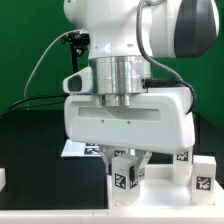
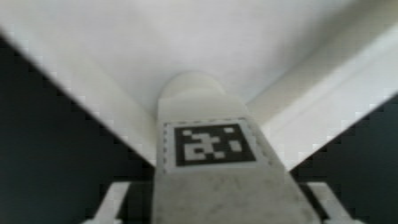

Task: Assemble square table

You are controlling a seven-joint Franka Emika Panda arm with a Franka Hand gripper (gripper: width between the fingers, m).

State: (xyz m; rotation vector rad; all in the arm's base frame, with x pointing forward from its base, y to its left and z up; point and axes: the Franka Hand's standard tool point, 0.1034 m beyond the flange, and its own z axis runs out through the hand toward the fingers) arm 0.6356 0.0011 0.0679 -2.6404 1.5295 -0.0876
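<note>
My gripper (image 1: 127,168) is shut on a white table leg (image 1: 126,177) with a black-and-white tag and holds it upright over the near corner of the white square tabletop (image 1: 160,195). In the wrist view the leg (image 2: 214,150) fills the gap between my fingers (image 2: 121,200), tag facing the camera, with a corner of the tabletop's raised rim (image 2: 107,70) behind it. I cannot tell whether the leg's tip touches the tabletop. A second tagged leg (image 1: 202,172) stands on the exterior view's right.
The marker board (image 1: 74,148) lies on the black table behind my hand. A small white part (image 1: 3,178) sits at the exterior view's left edge. A green backdrop stands behind the arm.
</note>
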